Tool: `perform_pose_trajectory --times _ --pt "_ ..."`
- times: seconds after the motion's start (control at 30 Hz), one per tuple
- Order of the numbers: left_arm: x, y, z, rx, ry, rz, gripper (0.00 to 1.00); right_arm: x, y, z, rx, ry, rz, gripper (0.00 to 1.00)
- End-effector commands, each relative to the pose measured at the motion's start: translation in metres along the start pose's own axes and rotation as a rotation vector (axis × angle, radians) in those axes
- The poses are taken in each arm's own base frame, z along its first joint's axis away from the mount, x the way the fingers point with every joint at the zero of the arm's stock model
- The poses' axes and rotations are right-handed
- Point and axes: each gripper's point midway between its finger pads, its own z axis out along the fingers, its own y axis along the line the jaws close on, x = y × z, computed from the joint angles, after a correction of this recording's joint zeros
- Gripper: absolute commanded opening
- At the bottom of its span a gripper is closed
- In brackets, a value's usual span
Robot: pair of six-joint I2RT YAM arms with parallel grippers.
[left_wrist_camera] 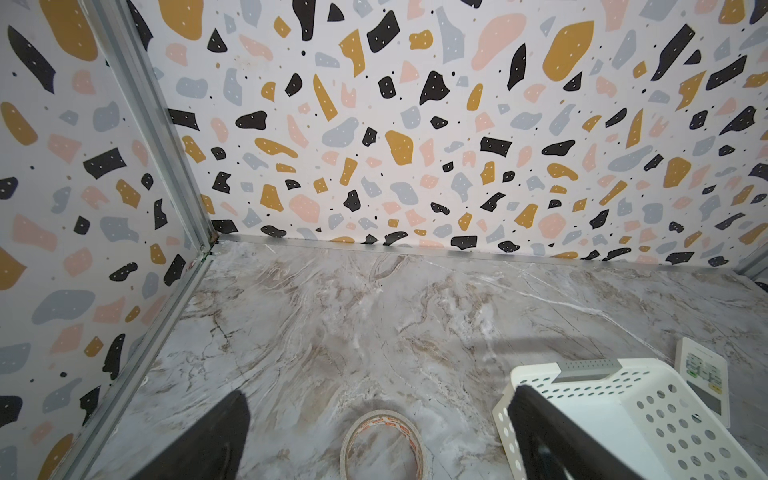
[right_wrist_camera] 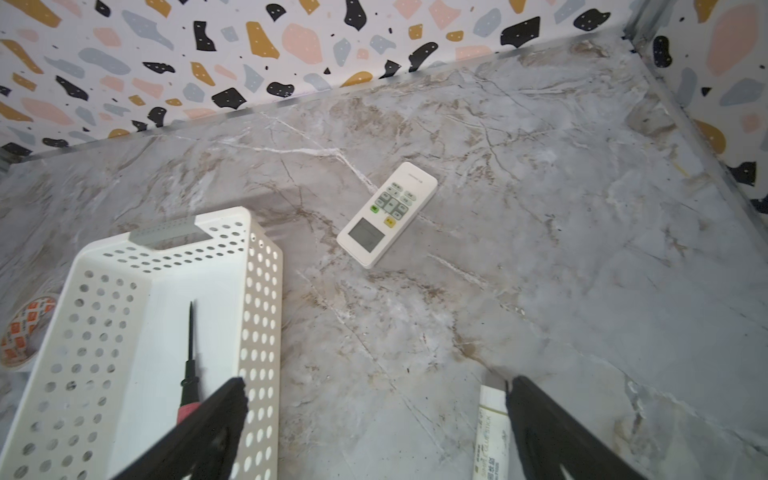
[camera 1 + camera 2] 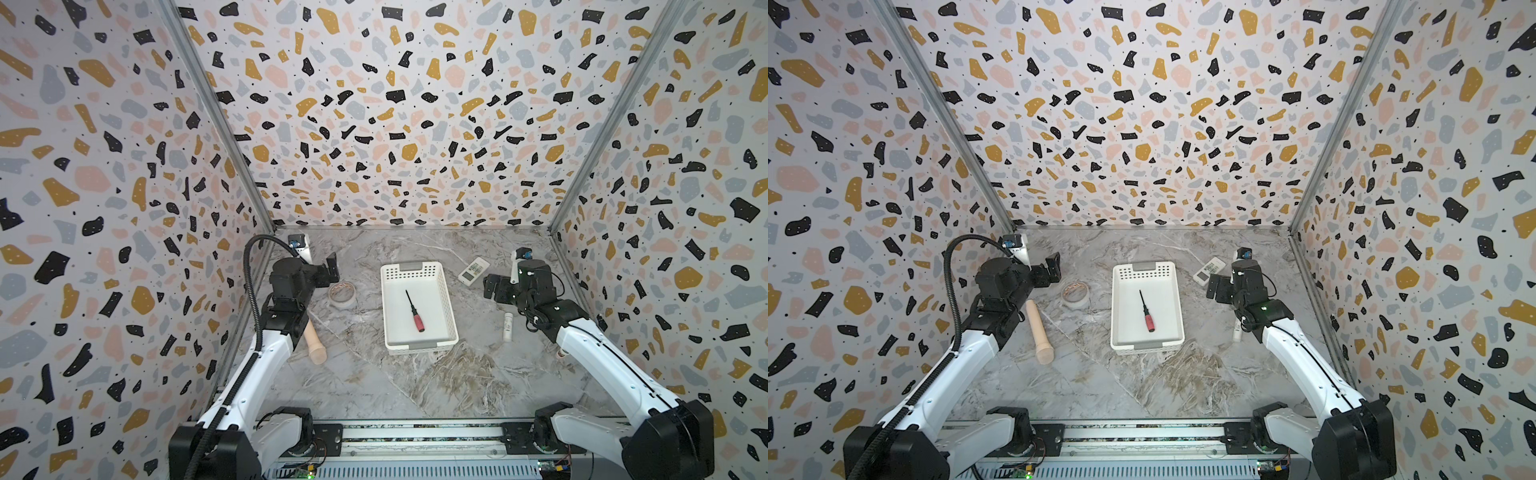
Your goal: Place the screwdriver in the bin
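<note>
Screwdriver (image 3: pixel 415 311) lengthwise in bin (image 3: pixel 447 299), tip rearward; left pincer (image 1: pixel 378 392), right pincer (image 2: pixel 377 381) wide, empty.

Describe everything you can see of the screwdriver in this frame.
The screwdriver is small and slim: a red handle, probably plastic, a black collar, and a thin dark shaft. It lies flat on the floor of the white bin, roughly in the middle and slightly diagonal, tip toward the back wall and handle toward the robot's base. It appears clear of the bin's perforated sides, and nothing else touches it.
</note>
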Motion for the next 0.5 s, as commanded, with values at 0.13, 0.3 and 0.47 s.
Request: perform_pose_trajectory --times 0.13,0.3,0.47 --pt "-0.02 0.004 -0.01 -0.031 -0.107 0.008 0.99 -0.027 -0.016 -0.01 0.022 -0.148 0.01 0.99" --pt "-0.021 0.005 -0.017 -0.03 -0.178 0.026 1.0 -0.02 -0.033 0.009 0.124 -0.146 -0.104 0.99" --pt "0.0 0.022 -0.024 -0.108 -0.29 0.014 1.0 0.001 -0.047 0.029 0.169 -0.192 -0.208 0.99"
